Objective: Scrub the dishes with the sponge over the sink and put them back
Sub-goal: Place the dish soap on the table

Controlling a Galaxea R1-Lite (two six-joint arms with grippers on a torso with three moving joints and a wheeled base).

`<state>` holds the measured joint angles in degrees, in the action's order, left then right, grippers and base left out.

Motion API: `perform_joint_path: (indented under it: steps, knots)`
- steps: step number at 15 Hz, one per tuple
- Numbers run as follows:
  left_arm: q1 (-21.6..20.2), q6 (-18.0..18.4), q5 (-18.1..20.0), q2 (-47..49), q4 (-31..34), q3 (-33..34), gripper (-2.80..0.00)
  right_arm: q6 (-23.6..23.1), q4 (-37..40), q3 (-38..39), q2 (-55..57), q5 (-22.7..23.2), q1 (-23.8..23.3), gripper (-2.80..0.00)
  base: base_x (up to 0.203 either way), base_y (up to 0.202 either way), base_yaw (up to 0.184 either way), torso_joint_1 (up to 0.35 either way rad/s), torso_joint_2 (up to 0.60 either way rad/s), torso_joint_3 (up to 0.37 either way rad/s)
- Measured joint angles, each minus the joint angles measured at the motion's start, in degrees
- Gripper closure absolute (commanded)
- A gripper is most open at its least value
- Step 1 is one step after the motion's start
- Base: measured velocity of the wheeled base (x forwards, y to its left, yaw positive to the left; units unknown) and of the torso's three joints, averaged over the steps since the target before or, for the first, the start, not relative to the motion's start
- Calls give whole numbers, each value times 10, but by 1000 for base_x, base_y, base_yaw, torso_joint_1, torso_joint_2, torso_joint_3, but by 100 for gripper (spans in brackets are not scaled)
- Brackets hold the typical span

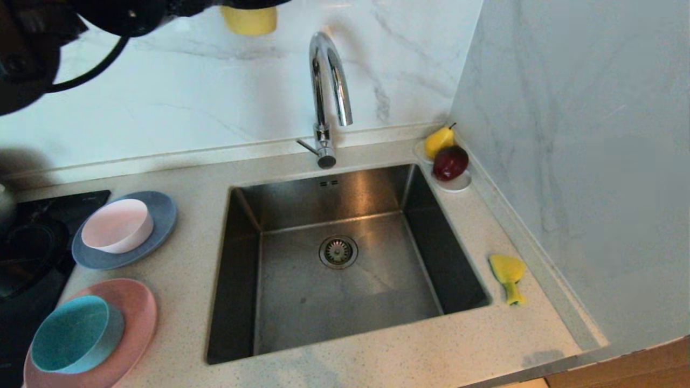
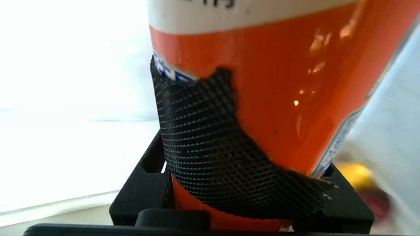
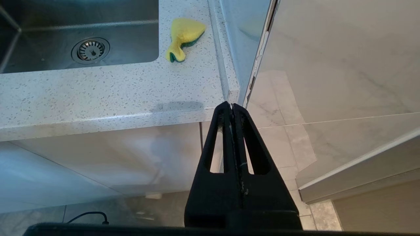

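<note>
Soft yellow sponge [image 1: 508,276] at four o'clock of steel sink [image 1: 280,302], light, squashy, best pinched mid-body; left gripper [image 2: 242,164] clamping orange bottle [image 2: 279,98], right gripper [image 3: 232,106] pressed together.

Bright, even daylight on the speckled pale stone surface [image 1: 377,355]. Glare streaking the curved chrome tap [image 1: 329,91], soft sheen inside the brushed steel sink [image 1: 345,280]. Left wrist view blown out white behind a blurred, too-close orange glossy bottle [image 2: 279,98]. Dark, out-of-focus arm shape at head view's upper corner.
</note>
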<state>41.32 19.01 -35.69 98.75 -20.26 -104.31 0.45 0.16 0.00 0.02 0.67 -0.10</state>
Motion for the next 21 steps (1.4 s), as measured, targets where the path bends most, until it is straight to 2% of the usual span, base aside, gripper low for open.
perform_joint_path:
  steps: [2,4,7,10,13,16,21]
  knots:
    - [-47,-9,10,-24,-4,17,0,0,0,0,0,0,0,0,0,0,0,0,0,0]
    - [-112,-29,14,-42,-3,30,0,0,0,0,0,0,0,0,0,0,0,0,0,0]
    - [-217,-73,19,-55,-9,51,0,0,0,0,0,0,0,0,0,0,0,0,0,0]
    - [-311,-126,21,-53,-35,100,0,0,0,0,0,0,0,0,0,0,0,0,0,0]
    - [-355,-140,32,-47,-77,167,0,0,0,0,0,0,0,0,0,0,0,0,0,0]
    - [-402,-146,38,-20,-128,197,0,0,0,0,0,0,0,0,0,0,0,0,0,0]
    - [-423,-199,33,48,-157,247,0,0,0,0,0,0,0,0,0,0,0,0,0,0]
